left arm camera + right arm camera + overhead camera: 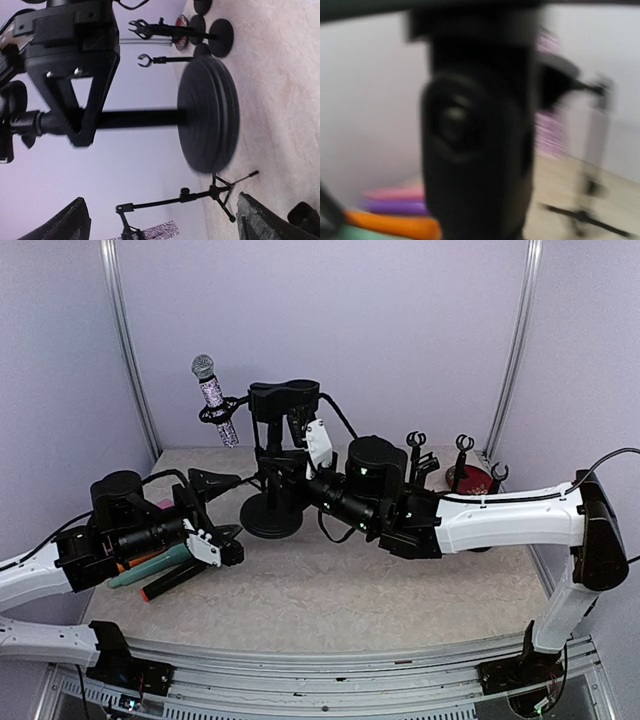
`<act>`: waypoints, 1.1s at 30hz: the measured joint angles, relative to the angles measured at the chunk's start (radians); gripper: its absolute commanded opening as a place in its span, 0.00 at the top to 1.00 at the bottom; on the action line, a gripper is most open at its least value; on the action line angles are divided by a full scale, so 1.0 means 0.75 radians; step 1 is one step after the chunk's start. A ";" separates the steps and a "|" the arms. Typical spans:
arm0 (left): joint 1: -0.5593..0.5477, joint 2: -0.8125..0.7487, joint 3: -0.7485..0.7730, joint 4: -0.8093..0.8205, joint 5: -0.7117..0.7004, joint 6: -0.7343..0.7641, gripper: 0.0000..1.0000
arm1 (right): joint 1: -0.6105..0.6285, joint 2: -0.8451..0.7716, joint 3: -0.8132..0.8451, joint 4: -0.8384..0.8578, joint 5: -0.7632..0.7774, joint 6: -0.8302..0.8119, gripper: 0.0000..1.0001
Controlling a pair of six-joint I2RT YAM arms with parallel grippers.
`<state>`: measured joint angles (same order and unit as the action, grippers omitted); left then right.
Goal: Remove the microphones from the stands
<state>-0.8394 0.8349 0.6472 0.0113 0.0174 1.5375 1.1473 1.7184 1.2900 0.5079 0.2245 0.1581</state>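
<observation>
Top view: the left gripper [236, 510], jaws wide apart, sits just left of the disc stand [268, 522]. The right gripper [292, 472] is at that stand's pole and grips it. Pens [160, 568] lie to the stand's left and small stands [463, 452] to its right. The microphone [213, 400], with a silver head and glittery handle, tilts in a clip [218, 413] up-left of the disc stand.

Left wrist: a thin tripod [220, 192] stands beside the disc stand, with the glittery handle at its boom's end.

Right wrist: a blurred black shape [475, 140] fills the centre.

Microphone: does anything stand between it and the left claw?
Nothing visible does. The left claw sits raised and open, facing the round-based stand. The microphone is clipped higher up, off to that stand's side, with bare space between.
</observation>
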 measured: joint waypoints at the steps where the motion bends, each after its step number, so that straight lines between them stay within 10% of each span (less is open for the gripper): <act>1: 0.022 0.011 0.004 -0.027 0.000 -0.009 0.01 | -0.025 0.000 -0.042 0.016 0.038 -0.012 1.00; 23: 0.706 0.042 0.114 -0.367 0.180 -0.190 0.01 | -0.512 0.626 -0.031 0.438 0.370 -0.193 1.00; 33: 0.784 0.199 0.280 -0.461 0.216 -0.439 0.01 | -0.532 0.686 -0.003 0.544 0.445 -0.187 0.01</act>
<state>-0.2516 0.9844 0.8570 -0.3344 0.1795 1.2079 0.7483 2.2326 1.2877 0.9157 0.5579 0.0181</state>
